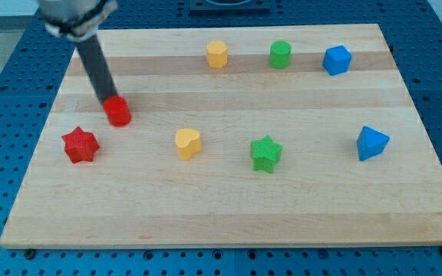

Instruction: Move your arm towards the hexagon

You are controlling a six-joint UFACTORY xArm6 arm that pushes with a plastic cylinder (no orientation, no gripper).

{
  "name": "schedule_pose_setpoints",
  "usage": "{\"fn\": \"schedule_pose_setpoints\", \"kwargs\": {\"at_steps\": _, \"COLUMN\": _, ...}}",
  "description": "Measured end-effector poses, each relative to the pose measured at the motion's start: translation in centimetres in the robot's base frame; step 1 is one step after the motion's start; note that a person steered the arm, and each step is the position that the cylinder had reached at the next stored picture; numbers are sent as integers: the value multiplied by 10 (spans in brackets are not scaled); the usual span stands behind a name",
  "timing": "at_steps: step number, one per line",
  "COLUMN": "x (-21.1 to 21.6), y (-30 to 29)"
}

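Note:
The yellow hexagon block (pixel 217 54) stands near the view's top, a little left of centre on the wooden board (pixel 229 218). My tip (pixel 108 103) is at the view's left, far left of and below the hexagon. It sits right against the upper left side of a red rounded block (pixel 118 113), whose exact shape I cannot make out. The dark rod slants up from the tip to the top left corner of the view.
A red star (pixel 80 145) lies below and left of my tip. A yellow heart (pixel 188 142) and a green star (pixel 265 153) sit mid-board. A green cylinder (pixel 280 54) and a blue cube (pixel 337 60) are right of the hexagon. A blue wedge-like block (pixel 371 142) is at the right.

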State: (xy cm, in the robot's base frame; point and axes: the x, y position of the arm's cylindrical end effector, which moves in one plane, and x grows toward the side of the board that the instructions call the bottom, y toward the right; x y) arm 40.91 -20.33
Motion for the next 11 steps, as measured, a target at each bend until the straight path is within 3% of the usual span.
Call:
{"fn": "schedule_pose_setpoints", "kwargs": {"at_steps": 1, "x": 1, "y": 4}}
{"fn": "schedule_pose_setpoints", "kwargs": {"at_steps": 3, "x": -16, "y": 158}}
{"fn": "schedule_pose_setpoints", "kwargs": {"at_steps": 4, "x": -16, "y": 170}}
{"fn": "schedule_pose_setpoints", "kwargs": {"at_steps": 5, "x": -17, "y": 219}}
{"fn": "schedule_pose_setpoints", "kwargs": {"at_steps": 6, "x": -17, "y": 225}}
{"fn": "schedule_pose_setpoints", "kwargs": {"at_steps": 7, "x": -63, "y": 226}}
{"fn": "schedule_pose_setpoints", "kwargs": {"at_steps": 11, "x": -93, "y": 226}}
